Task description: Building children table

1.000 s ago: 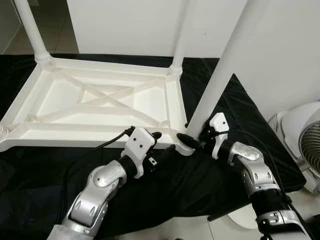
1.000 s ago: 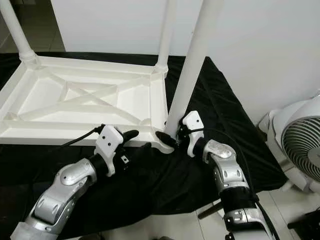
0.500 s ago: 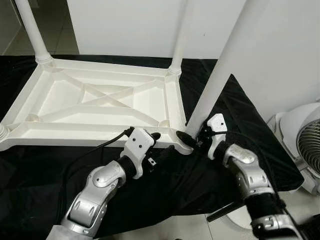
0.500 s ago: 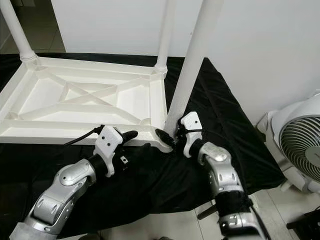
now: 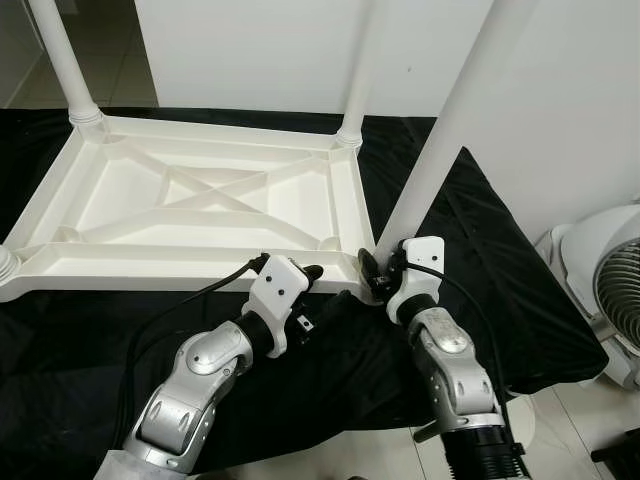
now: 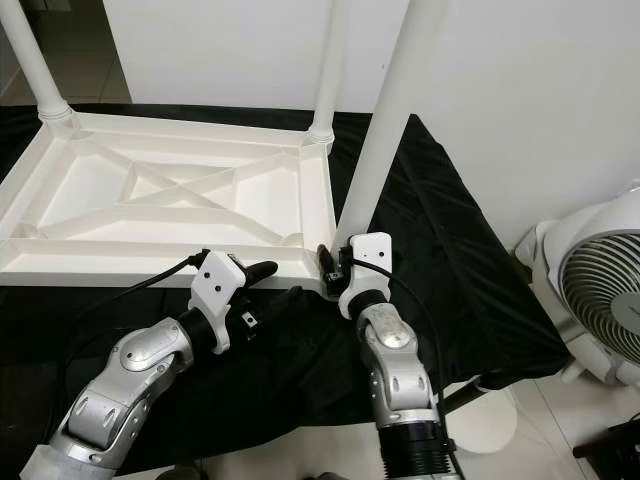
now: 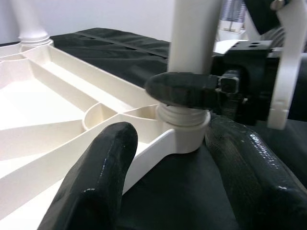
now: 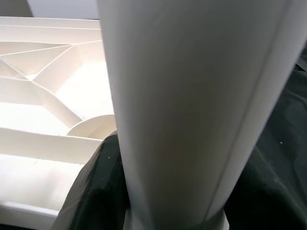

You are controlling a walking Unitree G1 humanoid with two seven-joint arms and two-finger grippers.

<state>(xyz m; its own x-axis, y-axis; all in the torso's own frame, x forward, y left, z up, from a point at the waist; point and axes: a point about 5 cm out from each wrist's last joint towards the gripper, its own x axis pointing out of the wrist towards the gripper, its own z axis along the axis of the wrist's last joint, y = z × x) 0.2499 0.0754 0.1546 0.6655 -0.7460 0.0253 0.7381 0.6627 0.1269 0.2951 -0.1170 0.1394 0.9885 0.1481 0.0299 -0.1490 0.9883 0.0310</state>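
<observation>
The white plastic table top (image 5: 150, 265) lies upside down on a black cloth. At its near right corner a long white leg (image 5: 440, 130) stands in the socket, leaning to the right. My right gripper (image 5: 372, 272) is shut on the base of this leg; its black fingers (image 8: 91, 191) lie on both sides of the tube. My left gripper (image 5: 325, 285) is open just left of that corner. One finger (image 7: 96, 182) is over the table's rim and the other finger (image 7: 254, 177) rests on the cloth, with the socket (image 7: 184, 129) ahead of them.
Two more legs stand upright at the far right corner (image 5: 358, 80) and far left corner (image 5: 60, 60). A white fan (image 5: 610, 290) sits on the floor to the right. The black cloth (image 5: 480, 240) ends near the white wall behind.
My right forearm has swung from the right side to in front of the corner, the wrist turning around the leg's base. The left arm and the table have stayed put.
</observation>
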